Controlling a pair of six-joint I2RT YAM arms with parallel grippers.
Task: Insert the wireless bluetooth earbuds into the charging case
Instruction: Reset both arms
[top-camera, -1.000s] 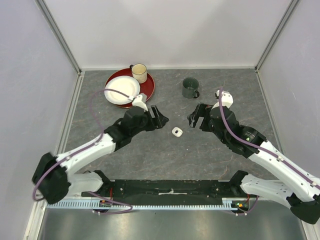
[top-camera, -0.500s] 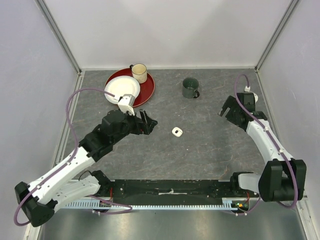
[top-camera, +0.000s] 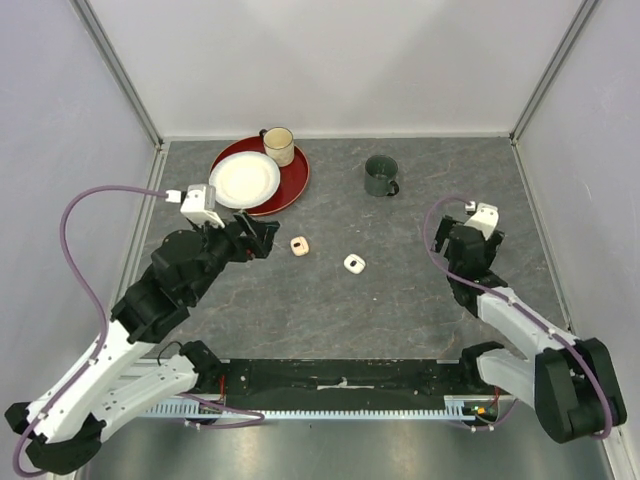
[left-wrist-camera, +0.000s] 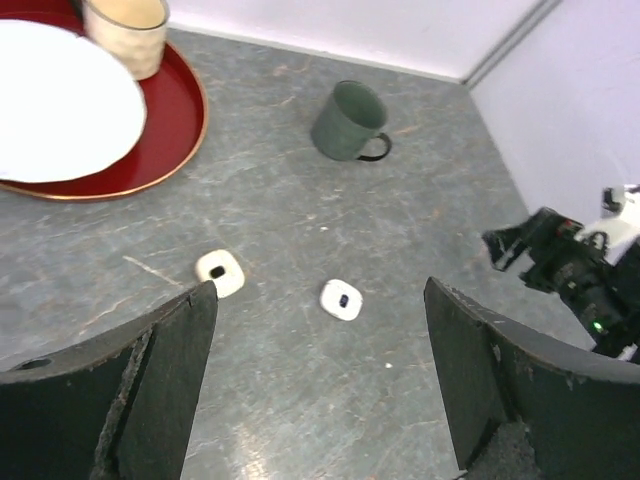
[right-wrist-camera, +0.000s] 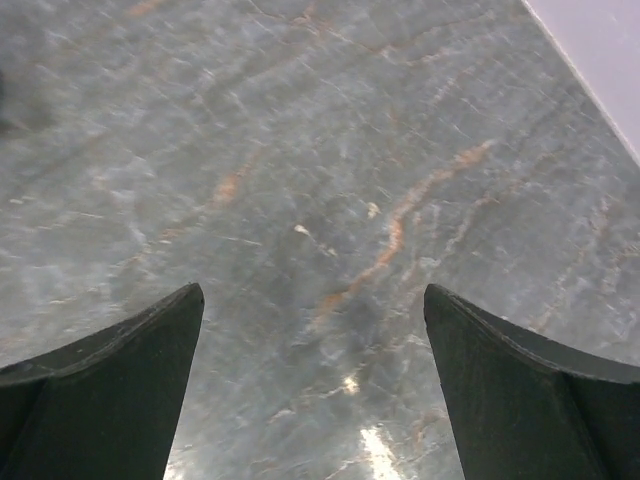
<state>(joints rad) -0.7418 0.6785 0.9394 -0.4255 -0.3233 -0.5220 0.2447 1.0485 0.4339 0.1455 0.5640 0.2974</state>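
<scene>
**Top external view: both tools gaping, two little cases lying loose on the surface**

The left tool (top-camera: 265, 240) is held high over the grey marbled surface (top-camera: 400, 300), its fingers spread wide and gripping nothing. Well below its tips, not touching them, a pale peach case (top-camera: 299, 245) is lying flat. A white case (top-camera: 354, 263) is sitting a little further toward the middle, apart from the peach one. Each is showing a dark spot on top. Whether earbuds are sitting inside them is too small to tell.

From the left wrist, both cases are showing between the two dark fingers, the peach one close by the left finger's tip.

Over on the right side, the right tool (top-camera: 452, 243) is pointing down at bare stone, well away from both cases, its fingers released and wide with nothing between them.

At the back, a red tray (top-camera: 295, 185) is carrying a white plate (top-camera: 243, 180) and a cream mug (top-camera: 278, 146). A dark green mug (top-camera: 381, 175) is standing upright by itself, to the right of the tray.
</scene>
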